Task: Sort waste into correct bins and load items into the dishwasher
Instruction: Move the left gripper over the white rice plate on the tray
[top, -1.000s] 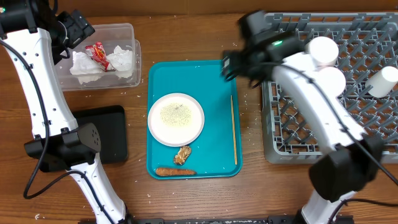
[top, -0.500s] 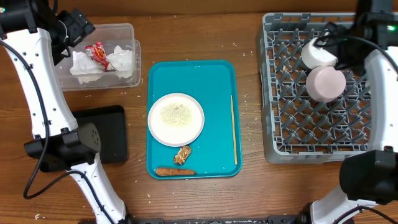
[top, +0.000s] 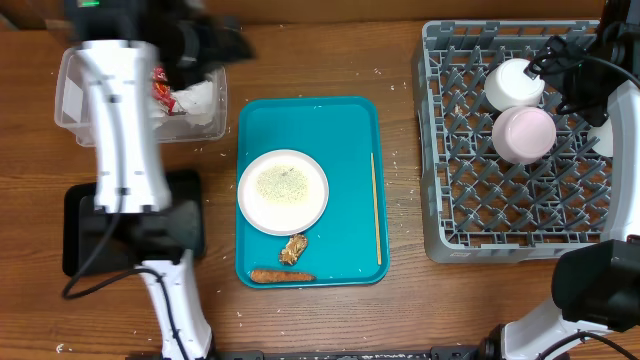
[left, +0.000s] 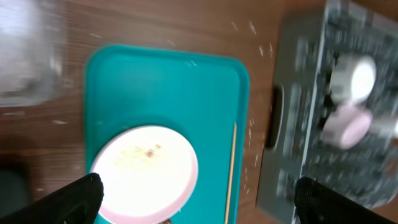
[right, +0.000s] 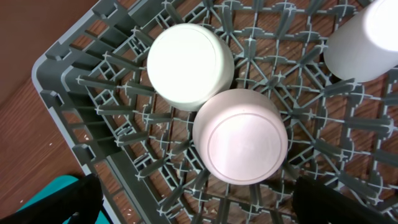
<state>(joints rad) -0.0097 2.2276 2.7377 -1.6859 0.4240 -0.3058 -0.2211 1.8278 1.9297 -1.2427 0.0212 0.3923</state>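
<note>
Left gripper (left: 200, 198) hangs with its fingers spread wide and nothing between them, near the teal tray (top: 350, 125). The right gripper (right: 196, 202) stands equally spread and empty over the dish rack (top: 470, 225).

Done, as far as can be seen: crumpled napkins (top: 198, 98) and the red-and-silver wrapper (top: 160, 85) lie in the clear tub (top: 68, 100). An upturned white bowl (right: 240, 137) and an upturned cup (right: 189, 65) sit touching each other on the rack's pegs. A third white item (right: 367, 31) lies beside them, cut off by the frame edge; its kind cannot be determined.

Outstanding: the white plate (top: 246, 192), scattered with rice grains (top: 283, 185), sits on the teal tray. Beside its near edge lie the brown food lump (top: 293, 248) and the food stick (top: 280, 276). The thin wooden stick (top: 376, 210) runs along the tray's right side. The black tray (top: 85, 215), partly covered by the left arm (top: 120, 130), shows nothing in it. Judgement: roughly half complete; the food waste is not yet binned, and the plate and stick are not yet racked.

Markings: no brand or label is legible; any print on the wrapper is too small to read.
</note>
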